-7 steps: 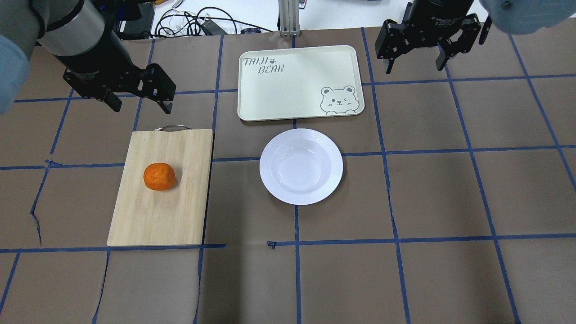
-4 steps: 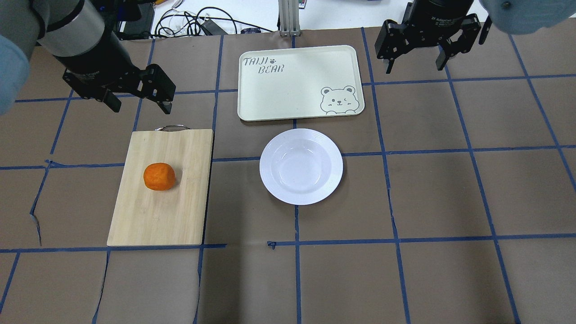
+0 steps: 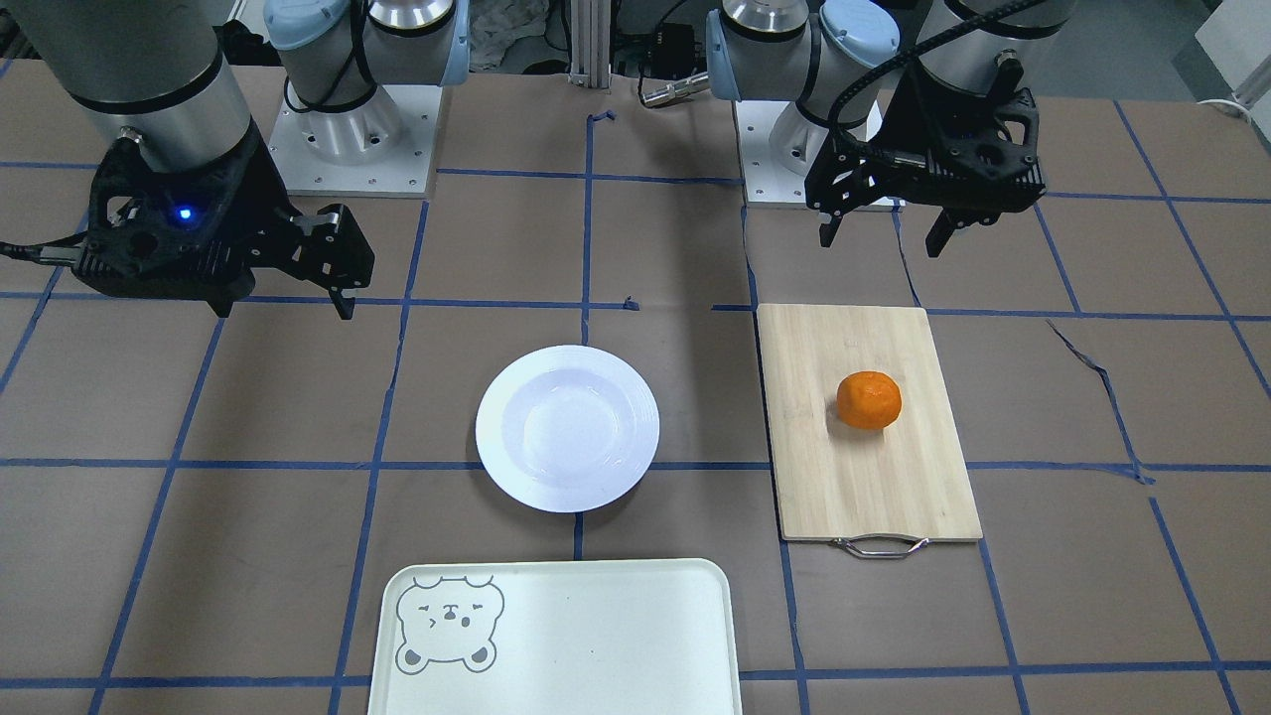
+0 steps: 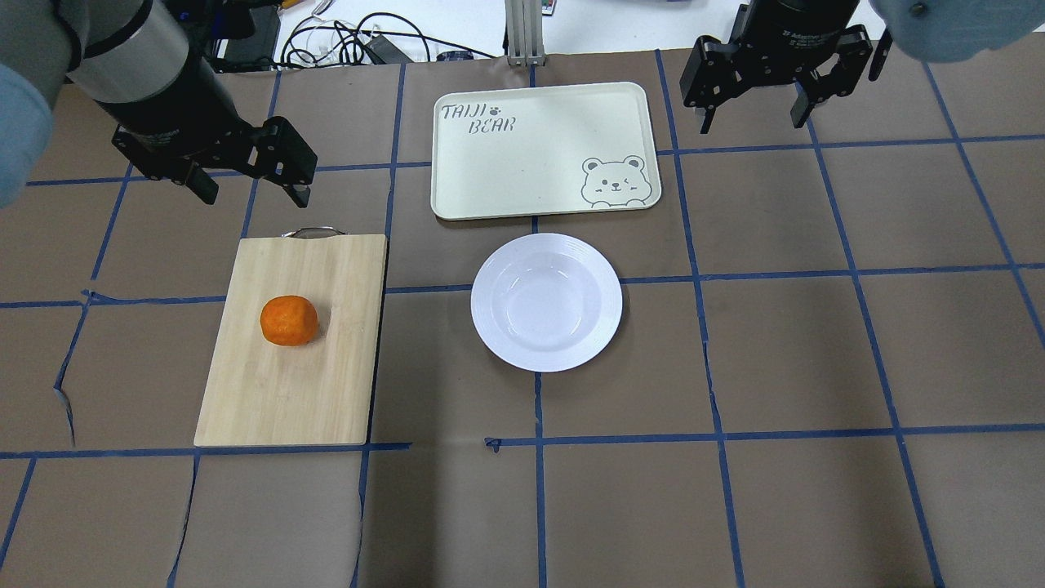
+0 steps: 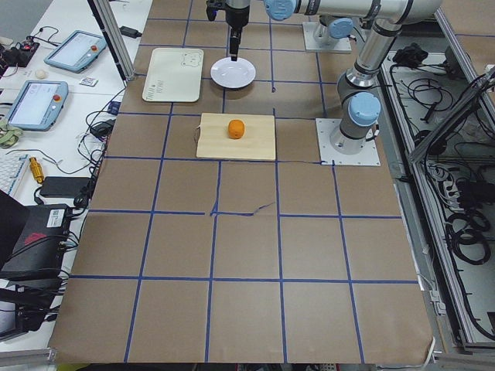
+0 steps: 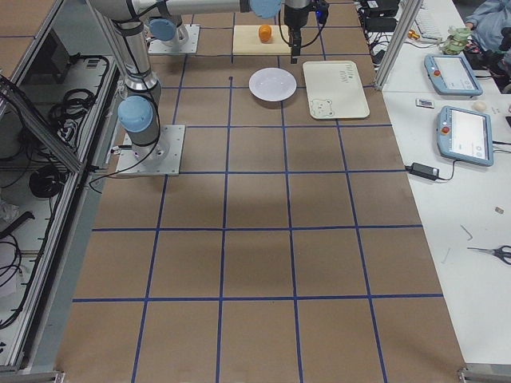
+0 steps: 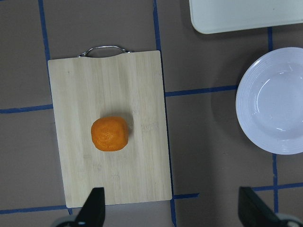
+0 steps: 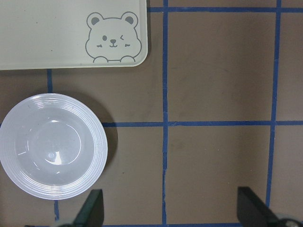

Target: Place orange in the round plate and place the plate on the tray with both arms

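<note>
The orange (image 4: 288,320) lies on a bamboo cutting board (image 4: 310,384) on the left of the table, and shows from above in the left wrist view (image 7: 109,134). The white round plate (image 4: 546,302) sits empty at the centre. Just beyond it lies the cream tray (image 4: 531,155) with a bear face, also empty. My left gripper (image 4: 255,192) hangs open above the board, holding nothing. My right gripper (image 4: 751,122) hovers open to the right of the tray, also holding nothing. The plate (image 8: 52,152) and the tray's corner (image 8: 47,33) appear in the right wrist view.
The cutting board has a metal handle (image 4: 313,233) on its far end. Cables (image 4: 343,41) and an aluminium post (image 4: 522,33) stand beyond the table's far edge. Brown paper with blue tape lines covers the table (image 4: 735,490).
The left gripper has not moved. The right gripper, orange, plate and tray have not moved.
</note>
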Robot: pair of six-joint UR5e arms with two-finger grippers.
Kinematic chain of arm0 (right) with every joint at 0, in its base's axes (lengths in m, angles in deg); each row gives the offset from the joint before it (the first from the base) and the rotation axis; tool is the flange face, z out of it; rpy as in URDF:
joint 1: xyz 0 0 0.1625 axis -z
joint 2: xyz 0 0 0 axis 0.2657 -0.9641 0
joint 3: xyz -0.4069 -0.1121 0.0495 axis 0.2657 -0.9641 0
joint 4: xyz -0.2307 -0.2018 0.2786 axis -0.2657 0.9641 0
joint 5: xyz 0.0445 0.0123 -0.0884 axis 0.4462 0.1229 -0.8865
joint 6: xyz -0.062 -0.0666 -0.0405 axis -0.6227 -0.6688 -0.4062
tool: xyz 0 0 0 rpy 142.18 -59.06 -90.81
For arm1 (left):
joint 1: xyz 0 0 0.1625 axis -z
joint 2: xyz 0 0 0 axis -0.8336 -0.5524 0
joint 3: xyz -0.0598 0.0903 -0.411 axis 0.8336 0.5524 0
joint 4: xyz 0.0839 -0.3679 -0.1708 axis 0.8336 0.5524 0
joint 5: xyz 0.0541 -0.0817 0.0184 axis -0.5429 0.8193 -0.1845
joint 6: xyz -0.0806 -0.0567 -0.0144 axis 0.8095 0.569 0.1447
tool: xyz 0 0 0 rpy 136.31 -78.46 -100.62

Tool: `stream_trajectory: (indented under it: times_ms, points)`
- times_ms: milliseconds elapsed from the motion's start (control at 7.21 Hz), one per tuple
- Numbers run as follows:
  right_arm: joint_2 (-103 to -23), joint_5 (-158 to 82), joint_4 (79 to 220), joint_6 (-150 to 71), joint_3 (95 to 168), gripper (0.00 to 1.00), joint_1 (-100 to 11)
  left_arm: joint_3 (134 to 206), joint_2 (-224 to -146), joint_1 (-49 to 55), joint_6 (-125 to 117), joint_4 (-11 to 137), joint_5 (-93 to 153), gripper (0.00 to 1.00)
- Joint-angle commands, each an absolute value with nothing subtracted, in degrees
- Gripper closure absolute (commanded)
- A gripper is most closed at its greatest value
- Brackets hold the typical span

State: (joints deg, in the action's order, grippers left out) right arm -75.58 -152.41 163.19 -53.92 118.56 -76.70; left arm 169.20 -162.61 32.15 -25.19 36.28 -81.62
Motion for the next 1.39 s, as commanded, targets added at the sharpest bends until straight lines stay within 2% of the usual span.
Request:
stream_trajectory:
  times_ms: [0, 416, 554, 832, 1248]
  points:
    - [-75.58, -152.41, 163.19, -53.92, 118.56, 0.0, -76.7, 169.21, -162.68, 32.12, -25.19, 36.36, -81.62, 0.0]
    - [-75.58, -152.41, 163.19, -53.92, 118.56, 0.0, -76.7, 170.61, -162.6, 31.69, -25.1, 35.05, -81.61, 0.0]
    - [-75.58, -152.41, 163.19, -54.01, 118.56, 0.0, -76.7, 171.75, -163.9, 27.77, -25.11, 34.96, -81.45, 0.0]
    - [-75.58, -152.41, 163.19, -54.01, 118.56, 0.0, -76.62, 176.74, -166.18, 17.75, -25.02, 34.87, -81.27, 0.0]
    - [-75.58, -152.5, 163.19, -54.01, 118.56, 0.0, -76.62, 183.95, -171.63, 16.39, -19.95, 26.65, -80.66, 0.0]
